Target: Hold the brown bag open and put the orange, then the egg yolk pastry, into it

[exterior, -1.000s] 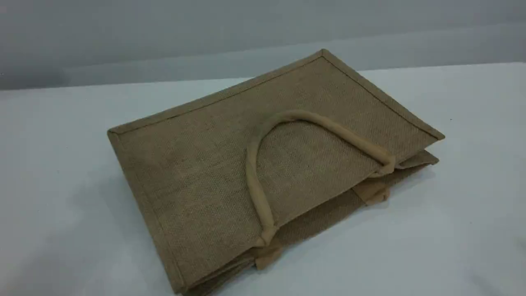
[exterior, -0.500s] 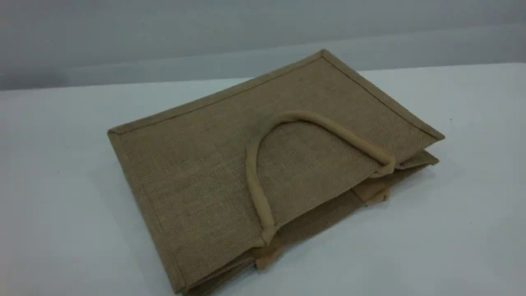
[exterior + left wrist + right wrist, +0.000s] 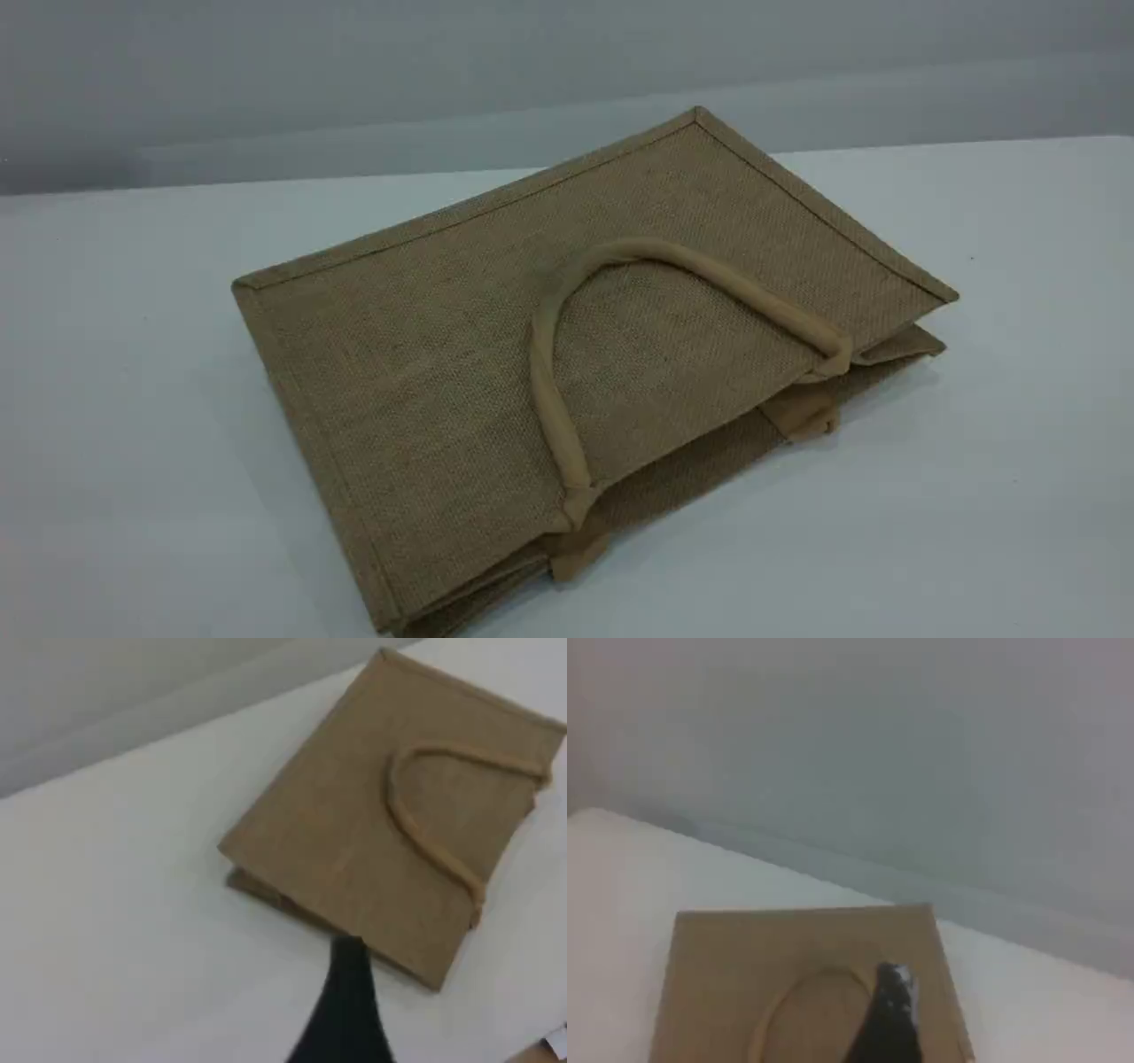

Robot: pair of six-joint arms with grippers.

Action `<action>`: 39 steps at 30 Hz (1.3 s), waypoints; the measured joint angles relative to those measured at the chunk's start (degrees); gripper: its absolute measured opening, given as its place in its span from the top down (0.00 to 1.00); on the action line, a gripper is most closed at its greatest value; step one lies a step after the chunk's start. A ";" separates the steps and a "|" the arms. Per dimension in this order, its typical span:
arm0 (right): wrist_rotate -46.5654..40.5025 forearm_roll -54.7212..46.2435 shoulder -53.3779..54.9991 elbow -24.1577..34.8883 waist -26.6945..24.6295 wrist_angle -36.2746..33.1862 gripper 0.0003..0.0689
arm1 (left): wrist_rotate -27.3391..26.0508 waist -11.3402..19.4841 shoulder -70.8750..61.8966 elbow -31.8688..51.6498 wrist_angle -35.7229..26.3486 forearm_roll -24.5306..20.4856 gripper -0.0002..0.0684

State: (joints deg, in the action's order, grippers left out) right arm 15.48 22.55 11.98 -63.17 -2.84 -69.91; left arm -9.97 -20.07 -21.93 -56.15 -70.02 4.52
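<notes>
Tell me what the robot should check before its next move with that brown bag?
1. Bag on the table: ok, lying flat.
2. Bag mouth open: not ok, folded shut.
3. Handle reachable: ok, resting on top of the bag.
4. Left claw open, clear of the bag: not ok, closed.
5. Right claw open, clear of the bag: not ok, closed.
6. Orange and pastry located: cannot tell, neither in view.

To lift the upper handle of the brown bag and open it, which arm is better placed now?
Probably right: the right pincer points at the handle of the brown bag; the left pincer faces a closed side edge, away from the mouth.
</notes>
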 joint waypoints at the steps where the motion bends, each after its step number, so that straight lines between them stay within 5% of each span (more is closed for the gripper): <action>1: 0.00 -0.05 -1.60 1.81 0.00 0.01 0.17 | 0.00 0.00 1.21 1.26 0.00 0.00 0.20; 12: 0.00 -8.91 -12.04 23.70 0.00 5.36 0.17 | 2.01 0.00 9.39 12.69 0.18 0.07 0.20; 19: 0.00 -11.18 -11.98 32.72 0.00 7.12 0.17 | 3.58 0.00 9.49 20.31 2.52 -0.03 0.20; 34: -0.43 -11.94 -11.98 33.91 0.00 7.88 0.17 | 3.73 0.00 9.49 26.88 8.55 -1.10 0.22; 39: -0.44 -11.94 -11.98 33.91 0.00 7.88 0.17 | 8.81 0.00 9.49 27.29 8.40 -4.52 0.25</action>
State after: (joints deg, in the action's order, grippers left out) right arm 15.04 10.61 0.00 -29.26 -2.84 -62.03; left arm -1.16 -20.07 -12.44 -28.85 -61.62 0.00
